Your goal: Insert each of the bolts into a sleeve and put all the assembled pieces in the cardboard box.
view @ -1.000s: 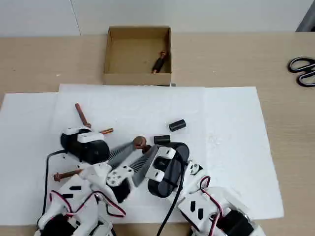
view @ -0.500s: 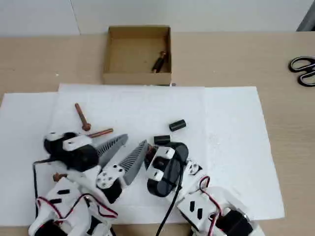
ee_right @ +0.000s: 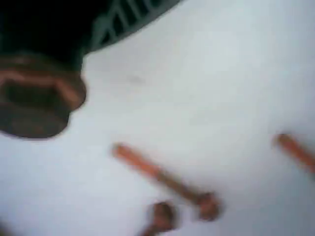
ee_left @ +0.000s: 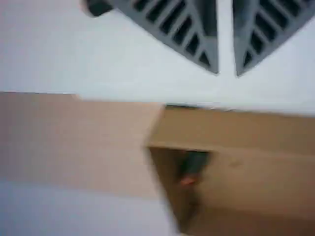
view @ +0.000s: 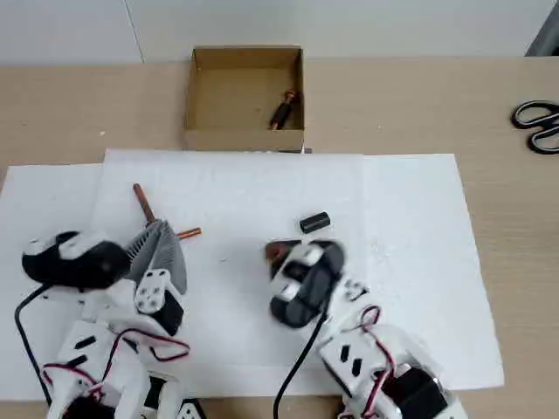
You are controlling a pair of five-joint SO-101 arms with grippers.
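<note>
White sheet [view: 419,262], copper bolts [view: 141,201], black sleeve [view: 314,222]

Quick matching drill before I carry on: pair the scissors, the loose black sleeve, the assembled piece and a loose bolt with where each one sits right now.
Things:
1. scissors
2. loose black sleeve
3. assembled piece
4. loose bolt

Places:
a. inside the cardboard box
b. on the left part of the white sheet
c. on the bare table, far right
d. on the white sheet, near its middle

Pairs: 1-c, 2-d, 3-a, 4-b
</note>
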